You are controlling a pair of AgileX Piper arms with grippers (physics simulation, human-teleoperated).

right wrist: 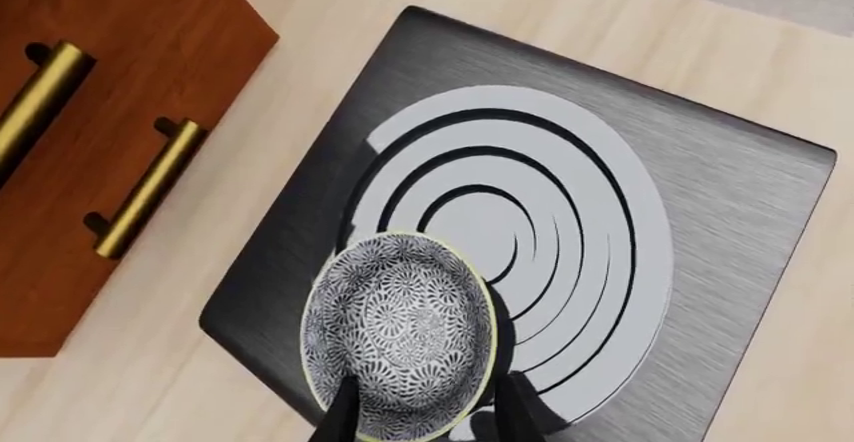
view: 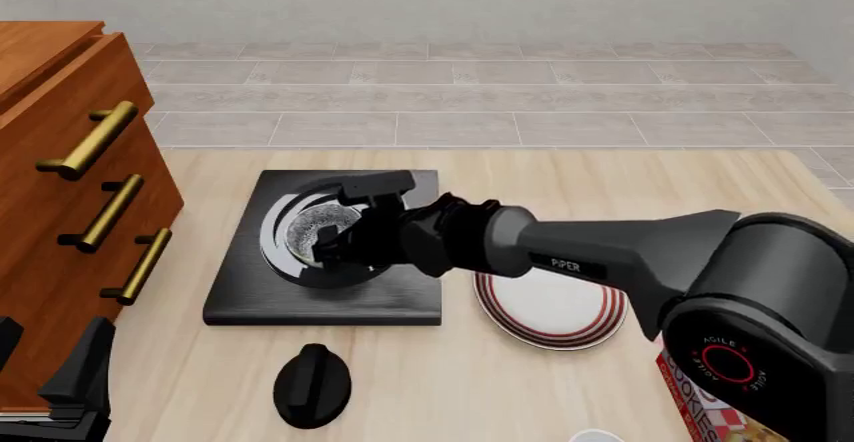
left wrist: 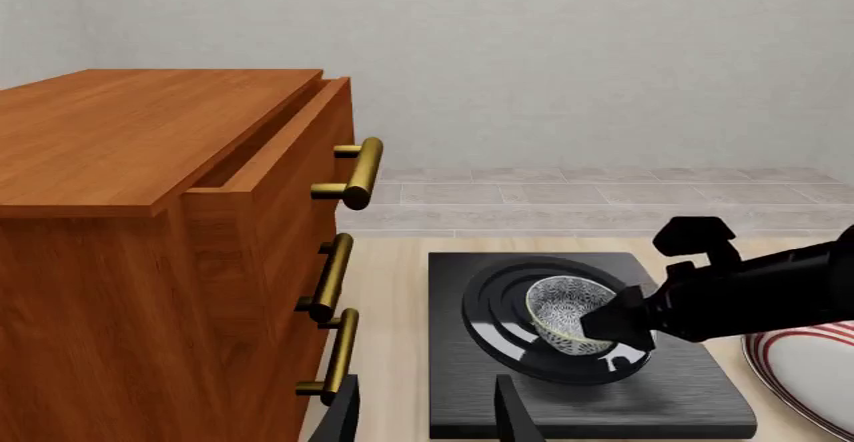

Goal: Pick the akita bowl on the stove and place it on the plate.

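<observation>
right gripper (right wrist: 424, 412) pinches akita bowl (right wrist: 398, 332) rim.

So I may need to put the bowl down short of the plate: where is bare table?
Bare wood lies beyond the stove and plate, toward the floor edge, and in front of the stove around the black knob. It is crowded where the right gripper meets the bowl, and by the cabinet.
</observation>
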